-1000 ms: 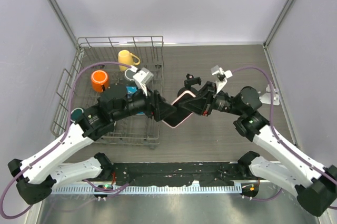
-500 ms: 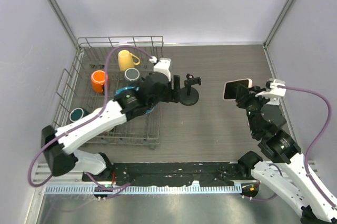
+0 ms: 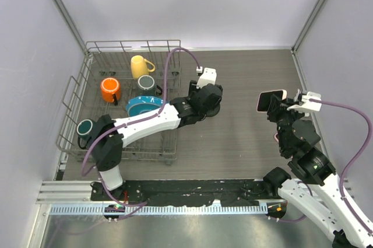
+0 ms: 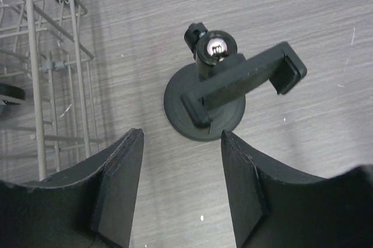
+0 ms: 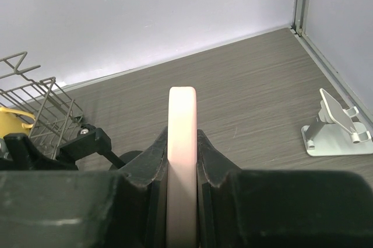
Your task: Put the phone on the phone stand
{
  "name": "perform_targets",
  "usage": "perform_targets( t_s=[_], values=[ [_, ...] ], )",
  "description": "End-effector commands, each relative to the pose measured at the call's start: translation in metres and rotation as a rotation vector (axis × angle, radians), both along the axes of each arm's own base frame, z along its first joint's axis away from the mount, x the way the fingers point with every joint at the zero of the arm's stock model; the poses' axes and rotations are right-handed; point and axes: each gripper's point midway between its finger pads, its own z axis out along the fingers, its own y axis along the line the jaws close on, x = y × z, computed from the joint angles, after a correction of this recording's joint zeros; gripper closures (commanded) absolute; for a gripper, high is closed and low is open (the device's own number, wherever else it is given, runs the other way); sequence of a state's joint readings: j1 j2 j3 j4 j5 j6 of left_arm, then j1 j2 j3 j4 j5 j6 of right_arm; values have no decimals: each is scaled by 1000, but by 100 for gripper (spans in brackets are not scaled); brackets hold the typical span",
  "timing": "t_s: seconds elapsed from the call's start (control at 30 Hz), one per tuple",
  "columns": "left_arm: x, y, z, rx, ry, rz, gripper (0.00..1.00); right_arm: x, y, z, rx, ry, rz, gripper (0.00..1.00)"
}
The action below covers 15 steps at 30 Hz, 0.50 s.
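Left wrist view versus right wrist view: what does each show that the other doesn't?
Left wrist only: a clear top-down look at the phone stand, ahead of the open left gripper. Right wrist only: the phone edge-on, clamped in the right gripper, plus a silver stand and yellow mug. Both: the wire rack and wood-grain table.

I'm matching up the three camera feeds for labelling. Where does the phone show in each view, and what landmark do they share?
Top external: the phone is right of centre, at the tip of the right arm.
Left wrist: not in view.
Right wrist: centre, edge-on, clamped between the jaws of the right gripper.
Shared landmark: the wire rack, at left in all three views.
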<state>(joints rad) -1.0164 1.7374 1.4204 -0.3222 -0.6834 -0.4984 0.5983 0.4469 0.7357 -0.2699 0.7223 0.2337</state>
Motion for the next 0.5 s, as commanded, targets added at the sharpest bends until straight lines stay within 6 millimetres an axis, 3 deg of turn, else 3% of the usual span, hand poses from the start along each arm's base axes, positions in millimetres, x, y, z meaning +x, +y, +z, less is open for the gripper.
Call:
perform_targets(
  t_s=[0.0, 0.37, 0.4, 0.47],
  values=[
    [22, -11, 33, -53, -120, 59, 43, -2, -1, 29, 54, -111, 6, 100],
    [32, -19, 26, 8, -161, 23, 50, 0, 9, 27, 31, -111, 56, 100],
    [32, -20, 24, 13, -163, 17, 52, 1, 11, 28, 30, -111, 69, 100],
    [31, -26, 23, 26, -169, -33, 67, 4, 17, 27, 30, -101, 85, 100]
  ],
)
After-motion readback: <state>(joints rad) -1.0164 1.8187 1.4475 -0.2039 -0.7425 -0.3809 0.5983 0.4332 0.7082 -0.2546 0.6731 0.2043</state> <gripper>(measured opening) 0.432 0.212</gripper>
